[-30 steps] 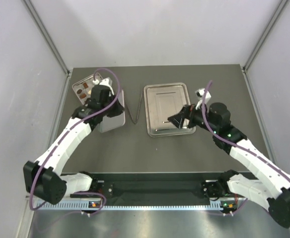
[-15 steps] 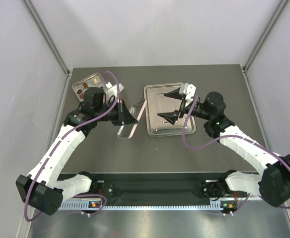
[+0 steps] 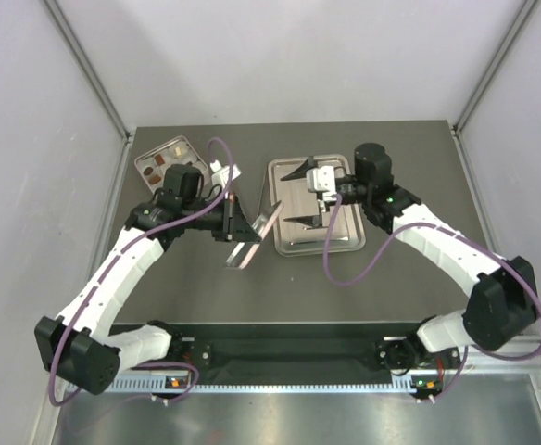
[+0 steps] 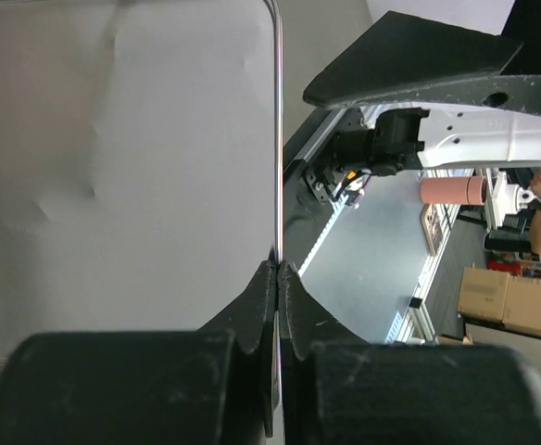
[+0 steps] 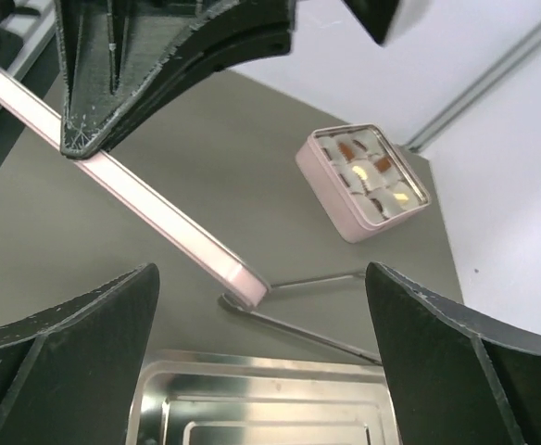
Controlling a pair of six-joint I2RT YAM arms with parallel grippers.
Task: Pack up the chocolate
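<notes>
The chocolate (image 3: 164, 163), several small brown and cream pieces, lies in the open pink tin (image 3: 180, 146) at the back left; it also shows in the right wrist view (image 5: 371, 176). My left gripper (image 3: 237, 223) is shut on the edge of the tin's pink lid (image 3: 256, 234) and holds it tilted above the table, between tin and steel tray. In the left wrist view the jaws (image 4: 278, 269) pinch the lid's rim, its shiny inner face (image 4: 122, 158) to the left. My right gripper (image 3: 300, 196) is wide open and empty over the steel tray (image 3: 340, 236), facing the lid (image 5: 132, 190).
Metal tongs (image 5: 317, 324) lie on the table between tin and steel tray (image 5: 261, 408), partly under the raised lid. White walls enclose the grey table on three sides.
My left gripper has carried the lid rightward from beside the tin and tilted it on edge. My right gripper has swung back and left over the tray, toward the lid.
</notes>
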